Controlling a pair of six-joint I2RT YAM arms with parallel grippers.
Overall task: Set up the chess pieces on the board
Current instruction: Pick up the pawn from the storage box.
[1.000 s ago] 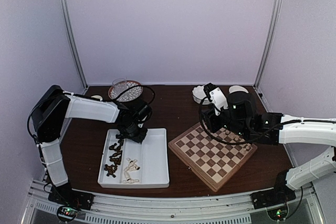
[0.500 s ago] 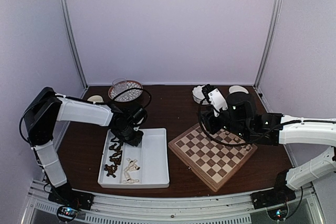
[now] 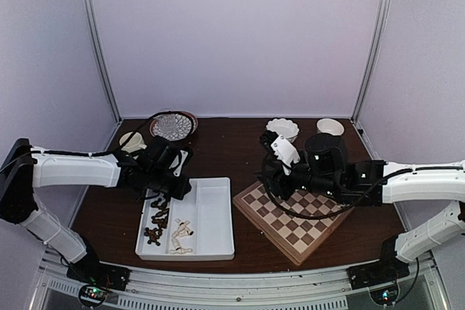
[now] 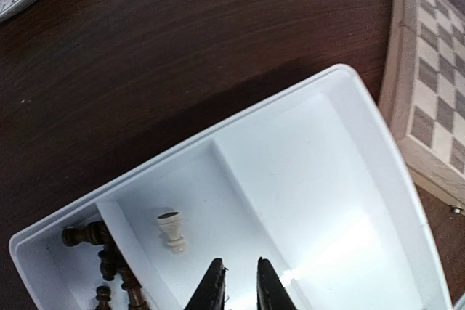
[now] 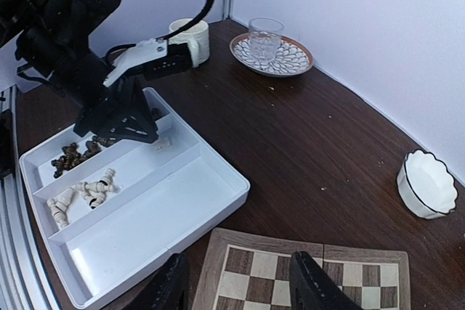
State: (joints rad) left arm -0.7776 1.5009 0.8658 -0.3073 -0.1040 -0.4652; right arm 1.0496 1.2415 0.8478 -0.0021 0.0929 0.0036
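Note:
The chessboard (image 3: 294, 212) lies right of centre with some pieces along its far right edge; it also shows in the right wrist view (image 5: 312, 274) and the left wrist view (image 4: 436, 78). Dark chess pieces (image 3: 155, 219) and cream ones (image 3: 180, 236) lie in the narrow compartments of a white tray (image 3: 214, 215). My left gripper (image 3: 172, 188) hangs over the tray's far end, its jaws a narrow gap apart and empty (image 4: 238, 274). One cream piece (image 4: 172, 231) lies just left of it. My right gripper (image 3: 267, 173) is open and empty above the board's left corner (image 5: 236, 281).
A patterned plate (image 5: 272, 56) with a glass (image 5: 265, 38) and a cream mug (image 5: 190, 38) stand at the back left. Two white bowls (image 3: 282, 128) (image 3: 330, 126) stand behind the board. The tray's wide compartment (image 5: 145, 230) holds nothing.
My left arm has drawn back and lifted its gripper, which has shifted a little left over the tray's far end. My right gripper has moved left to the board's left corner.

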